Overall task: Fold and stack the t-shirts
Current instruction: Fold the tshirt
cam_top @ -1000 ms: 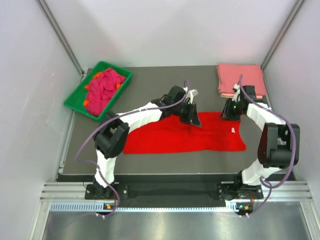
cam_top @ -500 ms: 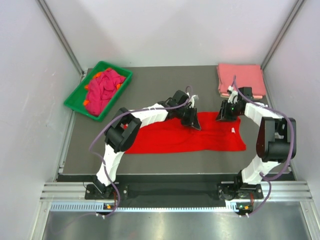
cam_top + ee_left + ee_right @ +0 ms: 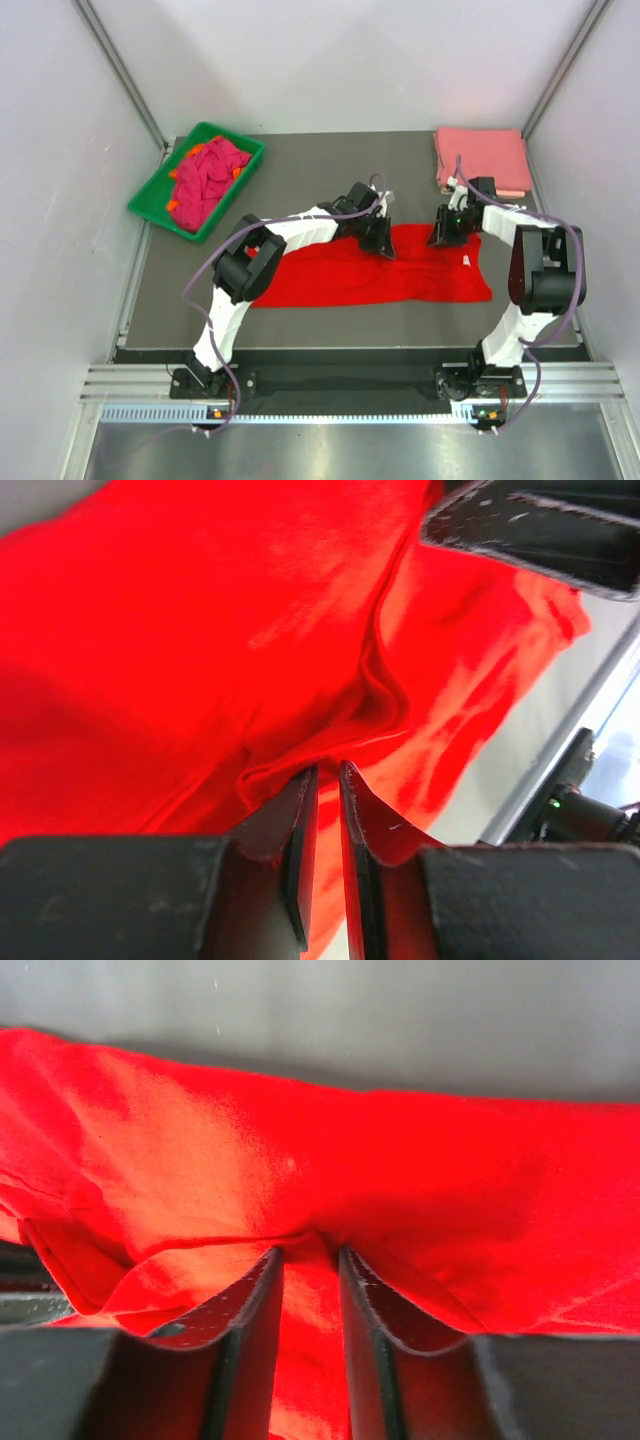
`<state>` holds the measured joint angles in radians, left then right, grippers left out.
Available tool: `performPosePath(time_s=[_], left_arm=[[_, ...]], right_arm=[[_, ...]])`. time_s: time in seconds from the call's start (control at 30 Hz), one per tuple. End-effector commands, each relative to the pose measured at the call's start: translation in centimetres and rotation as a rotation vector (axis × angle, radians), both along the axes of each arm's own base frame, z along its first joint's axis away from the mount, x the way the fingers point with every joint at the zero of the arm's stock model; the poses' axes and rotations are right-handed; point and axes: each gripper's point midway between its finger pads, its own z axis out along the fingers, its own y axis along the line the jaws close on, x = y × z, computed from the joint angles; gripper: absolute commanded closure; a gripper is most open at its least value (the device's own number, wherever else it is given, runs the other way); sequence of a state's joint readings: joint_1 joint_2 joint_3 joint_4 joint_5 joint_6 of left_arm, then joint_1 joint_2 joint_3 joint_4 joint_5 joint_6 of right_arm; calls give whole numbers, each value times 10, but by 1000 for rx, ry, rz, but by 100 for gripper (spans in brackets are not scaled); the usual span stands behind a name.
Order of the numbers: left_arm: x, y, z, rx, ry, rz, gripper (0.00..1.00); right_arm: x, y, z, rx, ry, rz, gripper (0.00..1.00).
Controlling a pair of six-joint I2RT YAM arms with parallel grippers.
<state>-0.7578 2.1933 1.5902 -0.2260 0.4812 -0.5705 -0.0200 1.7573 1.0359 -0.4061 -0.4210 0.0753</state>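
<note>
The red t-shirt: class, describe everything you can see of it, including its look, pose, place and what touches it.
The red t-shirt is bright red, soft-looking cloth, spread as a long, wrinkled shape running left to right across the dark table. A small white label shows near its right end. The left gripper and the right gripper each pinch a raised ridge of cloth near its far edge.

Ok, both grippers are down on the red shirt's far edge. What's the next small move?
Probably lift both a little, together. The left gripper and right gripper each pinch a fold at the far edge of the red t-shirt, which lies spread out; raising that edge starts the fold.
</note>
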Motion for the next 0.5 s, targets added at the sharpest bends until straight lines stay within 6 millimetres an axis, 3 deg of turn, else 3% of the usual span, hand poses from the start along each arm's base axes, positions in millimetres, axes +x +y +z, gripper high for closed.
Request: performPosePath(time_s=[0.0,0.17,0.47], left_arm=[[11,-1,-1,20,-45,2,81],[13,6,-9,60,-48,18,81],[13,18,-24,122,-43,53,81]], right_arm=[[19,3,8,-12,-72,33,74],[21,-13,18,-94,-99,-39,100],[8,-31,37,-154,-151,-196,100]])
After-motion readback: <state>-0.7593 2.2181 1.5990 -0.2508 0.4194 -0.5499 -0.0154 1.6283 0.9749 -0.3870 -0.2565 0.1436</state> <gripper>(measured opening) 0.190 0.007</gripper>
